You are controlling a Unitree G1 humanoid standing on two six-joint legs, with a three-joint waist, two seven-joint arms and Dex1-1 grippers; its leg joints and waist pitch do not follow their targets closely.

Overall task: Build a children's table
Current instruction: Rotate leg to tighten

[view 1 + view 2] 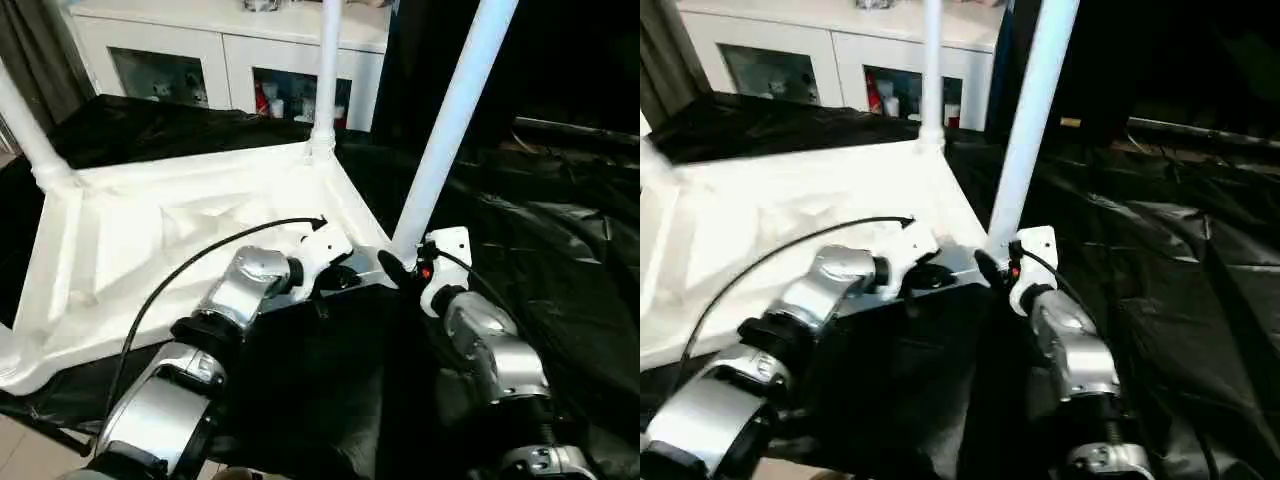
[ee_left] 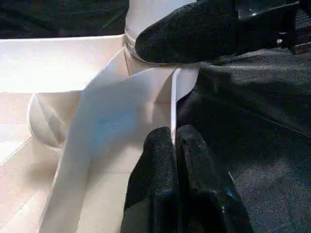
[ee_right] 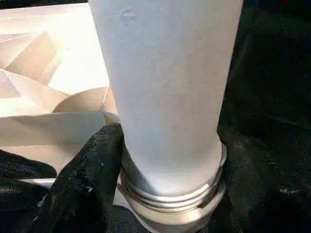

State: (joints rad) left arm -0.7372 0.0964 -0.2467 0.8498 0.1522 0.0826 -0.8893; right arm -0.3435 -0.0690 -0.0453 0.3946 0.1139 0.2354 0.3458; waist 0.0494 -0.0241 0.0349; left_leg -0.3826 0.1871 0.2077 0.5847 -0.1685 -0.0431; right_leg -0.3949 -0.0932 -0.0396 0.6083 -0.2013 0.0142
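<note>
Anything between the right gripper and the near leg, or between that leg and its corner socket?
Nothing visible. The right gripper already straddles the near leg at its collar, which sits in the tabletop's corner socket.

The 2 head views looked forward and down over the forearms at the upturned table top [image 1: 150, 240]. Both wrist views sat very close to 1 shared corner, where a leg [image 3: 165, 87] stood.

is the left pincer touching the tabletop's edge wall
Touching. In the left wrist view the left pincer has its two black fingers pressed together on the thin white wall of the tabletop, no gap showing.
</note>
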